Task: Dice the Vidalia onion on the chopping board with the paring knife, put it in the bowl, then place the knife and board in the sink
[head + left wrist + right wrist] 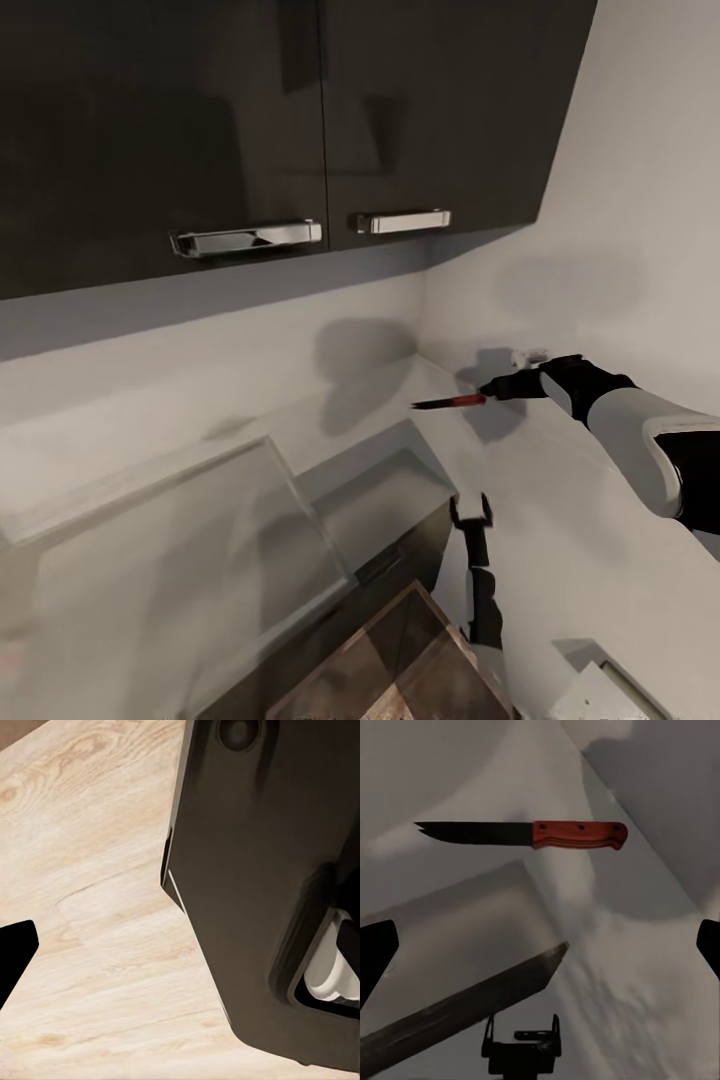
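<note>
The paring knife (450,402) with its red handle lies level in the air over the countertop (560,500) corner, blade pointing toward the sink (385,500). My right gripper (497,388) is just behind the handle. In the right wrist view the right gripper (540,945) is open, with the paring knife (521,834) ahead of the tips. My left gripper (470,508) stands open and empty at the counter's front edge. A corner of the brown chopping board (400,660) shows below it. The onion, its diced bits and the tap are hidden.
Dark upper cabinets (250,120) with chrome handles hang above the white wall. A white squarish edge (600,695), possibly the bowl, sits at the bottom right. The left wrist view has the wooden floor (97,907) and my dark base (270,892).
</note>
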